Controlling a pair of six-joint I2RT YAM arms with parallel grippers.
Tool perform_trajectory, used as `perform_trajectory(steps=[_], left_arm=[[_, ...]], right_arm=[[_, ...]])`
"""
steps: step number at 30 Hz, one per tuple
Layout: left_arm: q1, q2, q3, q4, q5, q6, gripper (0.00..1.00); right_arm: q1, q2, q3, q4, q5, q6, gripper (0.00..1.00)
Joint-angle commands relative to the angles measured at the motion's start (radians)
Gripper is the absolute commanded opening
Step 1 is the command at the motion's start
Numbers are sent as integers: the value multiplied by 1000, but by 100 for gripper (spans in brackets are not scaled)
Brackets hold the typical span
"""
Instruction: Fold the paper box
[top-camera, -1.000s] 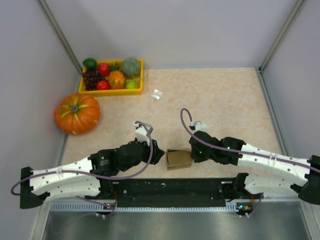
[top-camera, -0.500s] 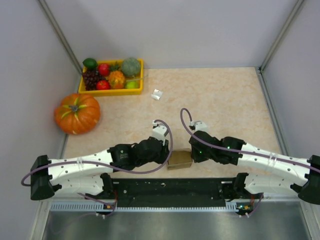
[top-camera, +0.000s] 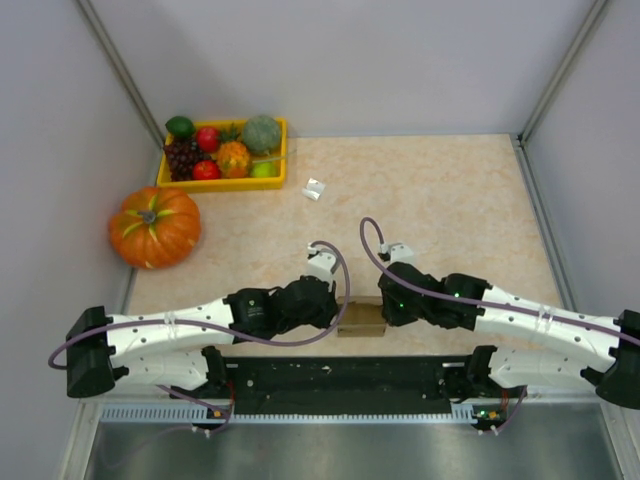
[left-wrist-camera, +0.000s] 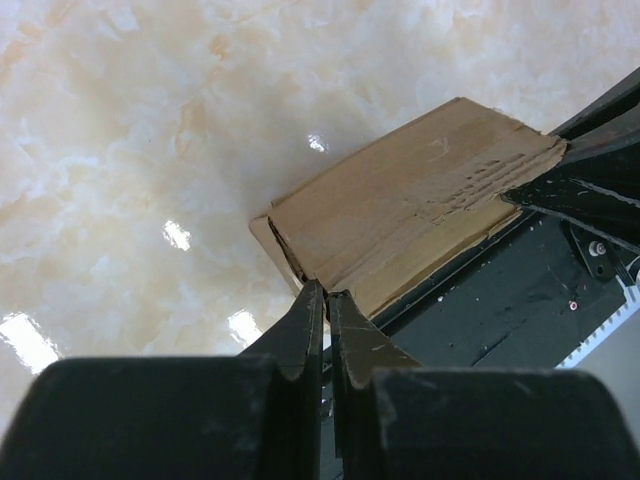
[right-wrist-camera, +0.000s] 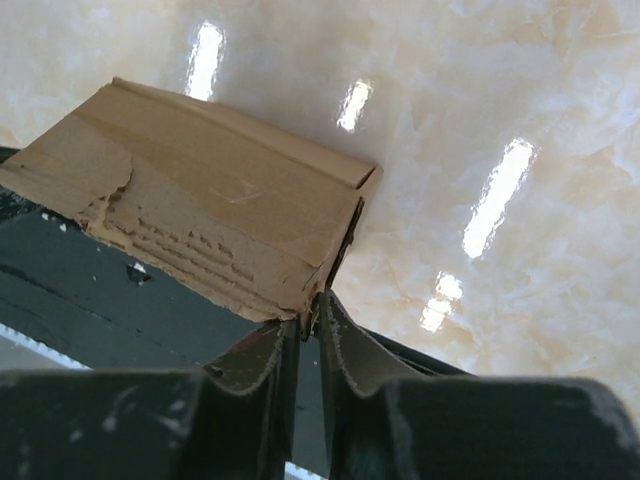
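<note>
The paper box (top-camera: 361, 318) is a small brown cardboard box lying at the near table edge, between my two grippers. My left gripper (top-camera: 336, 308) is at its left end. In the left wrist view the left gripper (left-wrist-camera: 326, 292) is shut, with its tips against the near corner of the box (left-wrist-camera: 400, 210); nothing shows between the fingers. My right gripper (top-camera: 385, 306) is at the box's right end. In the right wrist view the right gripper (right-wrist-camera: 310, 305) is shut on a thin cardboard edge at the corner of the box (right-wrist-camera: 220, 210).
A yellow tray (top-camera: 222, 184) of toy fruit stands at the back left, with an orange pumpkin (top-camera: 155, 227) in front of it. A tiny white object (top-camera: 315, 189) lies right of the tray. The black base rail (top-camera: 340, 375) runs just in front of the box.
My left arm has swung right and forward, bringing its shut gripper up to the box's left end. The right arm and the box have stayed put.
</note>
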Motion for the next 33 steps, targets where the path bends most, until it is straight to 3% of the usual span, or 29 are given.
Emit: perform_trajectory(steps=[1,4,10,12,14,17,20,21,22,25,30,31,33], left_arm=[[-3,-13,-73,66,48,-48,0],[-4,-17,-91,83,60,-48,0],[-21,6,-56,56,40,-29,0],[-30,9,-53,53,32,-28,0],[-40,12,-53,53,25,-33,0],[-55,18,-47,45,2,-33,0],[-60,19,-48,43,-6,-36,0],[-60,21,-47,42,-9,-40,0],[-61,21,-50,47,-11,-42,0],[-66,15,-68,71,-17,-43,0],[-80,6,-100,100,-24,-40,1],[-81,-5,-100,99,-20,-40,3],[-81,-61,-108,94,-8,-43,18]], right_arm=[[2,-45,32,-2,-19,-9,22],[1,-105,29,-2,-1,0,39],[-19,-169,123,-46,-19,-3,60],[-41,-169,152,-42,-37,26,66],[-94,-149,170,-13,-77,23,66],[-140,-142,114,155,-166,38,47],[-199,-132,-12,396,-334,86,21],[-203,-134,-47,456,-361,113,8],[-203,-152,-87,590,-392,121,4],[-205,-223,-299,903,-472,184,0],[-208,-243,-538,1111,-475,213,0],[-206,-246,-560,1127,-491,216,0],[-205,-281,-626,1142,-482,241,0]])
